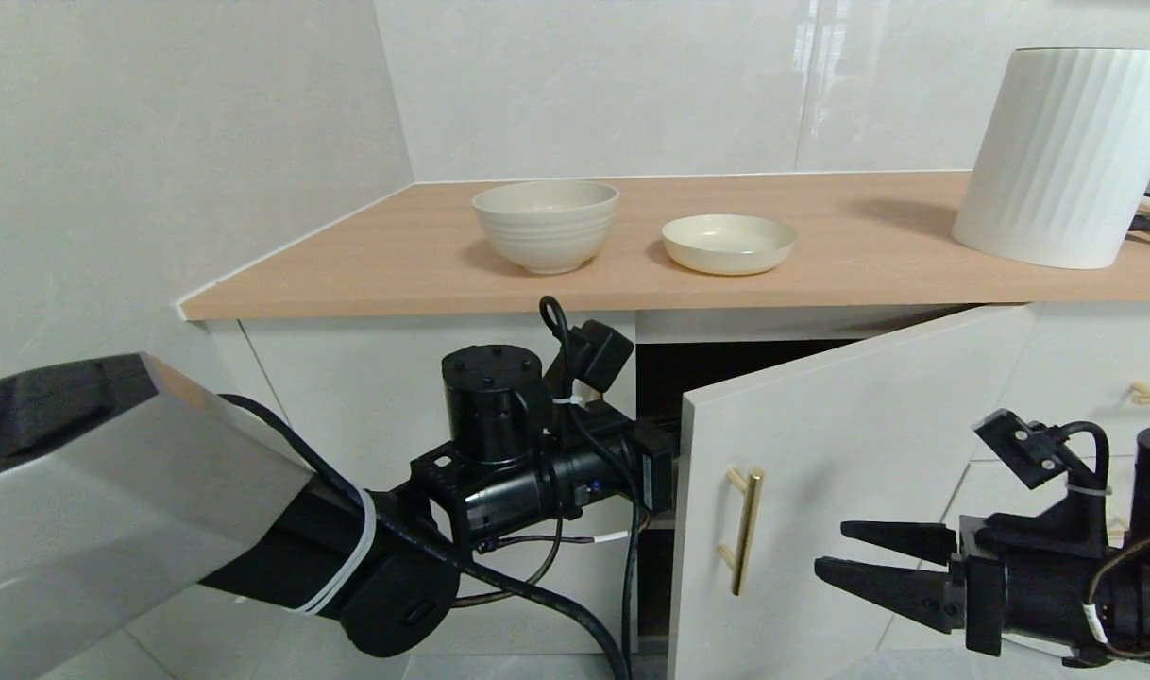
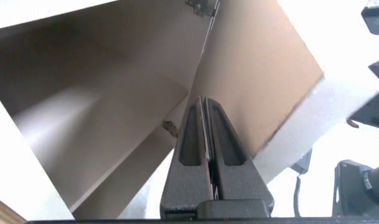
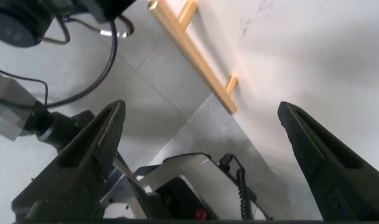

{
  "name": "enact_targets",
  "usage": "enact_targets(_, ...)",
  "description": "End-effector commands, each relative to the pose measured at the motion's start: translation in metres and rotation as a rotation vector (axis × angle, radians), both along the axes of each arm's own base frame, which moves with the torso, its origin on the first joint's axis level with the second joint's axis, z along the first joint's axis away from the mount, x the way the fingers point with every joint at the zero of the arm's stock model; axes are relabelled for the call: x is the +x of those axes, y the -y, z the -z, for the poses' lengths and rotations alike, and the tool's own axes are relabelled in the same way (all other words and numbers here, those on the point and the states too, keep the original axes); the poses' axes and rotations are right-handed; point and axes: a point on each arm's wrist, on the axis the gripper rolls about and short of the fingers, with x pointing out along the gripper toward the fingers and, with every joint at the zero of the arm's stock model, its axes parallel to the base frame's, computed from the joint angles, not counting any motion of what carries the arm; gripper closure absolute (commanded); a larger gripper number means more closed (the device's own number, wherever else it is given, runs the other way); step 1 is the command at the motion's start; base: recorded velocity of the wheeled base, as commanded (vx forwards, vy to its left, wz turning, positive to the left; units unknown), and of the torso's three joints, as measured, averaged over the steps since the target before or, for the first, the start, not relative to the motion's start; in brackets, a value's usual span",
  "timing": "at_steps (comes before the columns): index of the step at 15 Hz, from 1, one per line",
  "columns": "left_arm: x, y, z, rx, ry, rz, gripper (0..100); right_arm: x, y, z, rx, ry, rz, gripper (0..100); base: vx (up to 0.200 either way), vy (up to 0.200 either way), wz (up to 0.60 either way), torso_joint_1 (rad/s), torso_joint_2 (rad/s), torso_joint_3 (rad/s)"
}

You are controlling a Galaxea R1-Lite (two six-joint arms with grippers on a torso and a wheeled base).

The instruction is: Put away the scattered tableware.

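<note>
Our left hand [image 2: 203,109], fingers pressed together and holding nothing, sits inside the cabinet opening behind the half-open cabinet door [image 1: 849,453]. We judge that opening the door is the step in hand, and it needs more swing before the shelf can be reached. Our right hand [image 1: 832,548], spread wide and empty, hangs near the door's face and gold handle [image 1: 747,529], leaving that swing little room. The bowl [image 1: 545,225] and shallow dish [image 1: 728,243] sit side by side toward the tabletop's [image 1: 348,274] left end, whose front edge overhangs our left arm.
</note>
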Motion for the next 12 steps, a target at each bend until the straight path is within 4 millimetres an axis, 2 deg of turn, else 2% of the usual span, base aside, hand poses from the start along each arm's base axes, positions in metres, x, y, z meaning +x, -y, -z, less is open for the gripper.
enact_targets(1,-0.002,0.000,-0.003,-0.004,0.002,0.001,100,-0.017,0.007,0.001,0.004,0.004,-0.005,0,0.000,0.000,0.00,0.000,0.00,0.000)
enact_targets(5,-0.004,0.003,0.001,0.001,-0.006,0.012,100,-0.021,0.008,0.006,-0.003,-0.022,-0.013,0,0.000,0.000,0.00,0.000,0.00,0.000)
enact_targets(10,0.002,0.012,0.004,-0.004,-0.001,0.025,100,-0.024,0.009,0.009,-0.005,-0.040,-0.026,0,-0.200,0.000,0.00,0.003,0.00,0.004)
enact_targets(12,0.003,0.017,0.008,-0.001,-0.004,0.035,100,-0.024,0.009,0.010,-0.004,-0.043,-0.027,0,0.000,0.000,0.00,0.000,0.00,0.000)
